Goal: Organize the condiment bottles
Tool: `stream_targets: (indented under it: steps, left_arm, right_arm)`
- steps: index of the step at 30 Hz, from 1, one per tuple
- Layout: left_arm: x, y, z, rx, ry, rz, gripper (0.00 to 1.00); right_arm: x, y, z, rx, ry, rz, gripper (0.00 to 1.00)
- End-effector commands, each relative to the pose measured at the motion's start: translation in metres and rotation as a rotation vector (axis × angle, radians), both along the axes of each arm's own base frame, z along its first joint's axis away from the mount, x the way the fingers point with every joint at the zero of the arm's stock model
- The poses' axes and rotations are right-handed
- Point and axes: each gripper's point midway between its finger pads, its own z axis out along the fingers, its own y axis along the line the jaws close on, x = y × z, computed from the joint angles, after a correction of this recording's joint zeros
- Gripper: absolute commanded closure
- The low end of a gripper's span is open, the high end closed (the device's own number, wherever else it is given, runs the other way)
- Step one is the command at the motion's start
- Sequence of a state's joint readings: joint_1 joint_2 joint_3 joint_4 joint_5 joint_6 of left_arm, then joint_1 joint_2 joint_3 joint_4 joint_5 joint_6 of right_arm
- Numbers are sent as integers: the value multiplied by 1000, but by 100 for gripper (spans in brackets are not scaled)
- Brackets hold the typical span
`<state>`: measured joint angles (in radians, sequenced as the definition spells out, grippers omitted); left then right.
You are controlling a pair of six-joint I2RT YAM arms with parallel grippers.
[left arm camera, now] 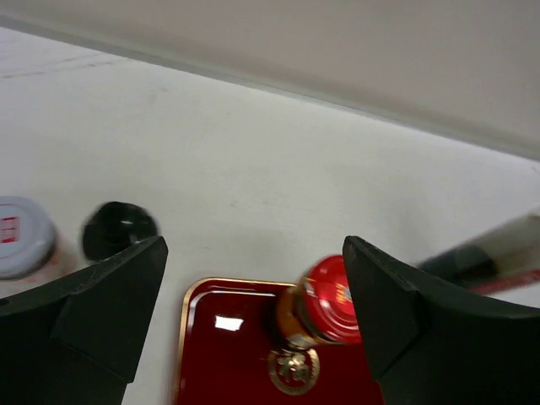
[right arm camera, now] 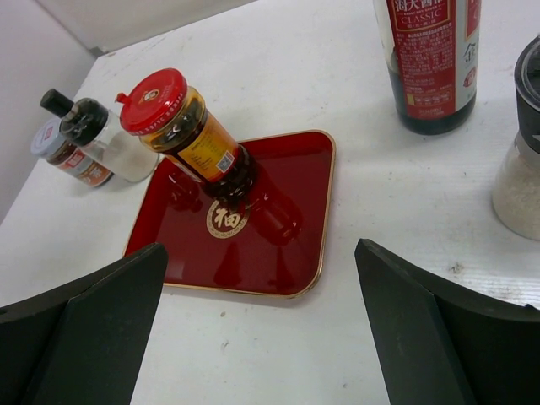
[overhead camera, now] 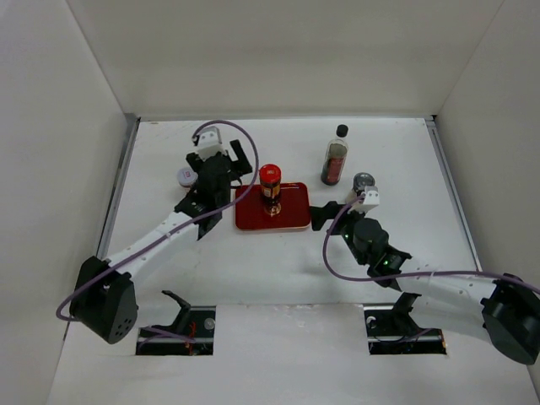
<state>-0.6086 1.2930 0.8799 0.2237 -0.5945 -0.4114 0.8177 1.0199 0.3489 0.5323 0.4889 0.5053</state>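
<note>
A red-lidded brown jar (overhead camera: pixel 270 180) stands on the flat red tray (overhead camera: pixel 291 218). In the left wrist view the jar (left arm camera: pixel 325 302) is just inside the right finger (left arm camera: pixel 396 304) of my open left gripper (left arm camera: pixel 255 249), which is empty and sits at the tray's left far side (overhead camera: pixel 221 160). The white black-capped bottle (right arm camera: pixel 101 139) and a silver-lidded jar (overhead camera: pixel 186 175) stand left of the tray. The tall dark bottle (overhead camera: pixel 335 156) and the other grey-lidded jar (overhead camera: pixel 364 181) stand at the right. My right gripper (overhead camera: pixel 321 217) is open and empty, at the tray's right edge.
White walls enclose the table on three sides. The left arm's purple cable (overhead camera: pixel 245 135) loops over the area behind the tray. In the right wrist view the tray's near corner (right arm camera: pixel 304 283) lies just beyond my open fingers (right arm camera: pixel 101 321).
</note>
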Motion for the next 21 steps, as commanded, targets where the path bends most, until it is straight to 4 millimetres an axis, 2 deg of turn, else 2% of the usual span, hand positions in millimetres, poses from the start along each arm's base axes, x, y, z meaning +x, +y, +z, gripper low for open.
stream_targets:
  steps: [1,4,9,17,21]
  left_arm:
    - [-4,47,-30,51,84,106,14]
    - [4,69,-49,79,138,147,14]
    - [24,79,-66,101,170,146,14]
    - [57,80,-85,131,212,126,16]
    - [65,81,-89,137,208,136,24]
  right_arm:
    - [4,2,13,45,-35,-6,0]
    - [5,6,8,43,-21,3,0]
    - [5,12,6,30,-16,15,0]
    - [5,17,2,29,-5,30,0]
    - [5,17,4,29,-10,34,0]
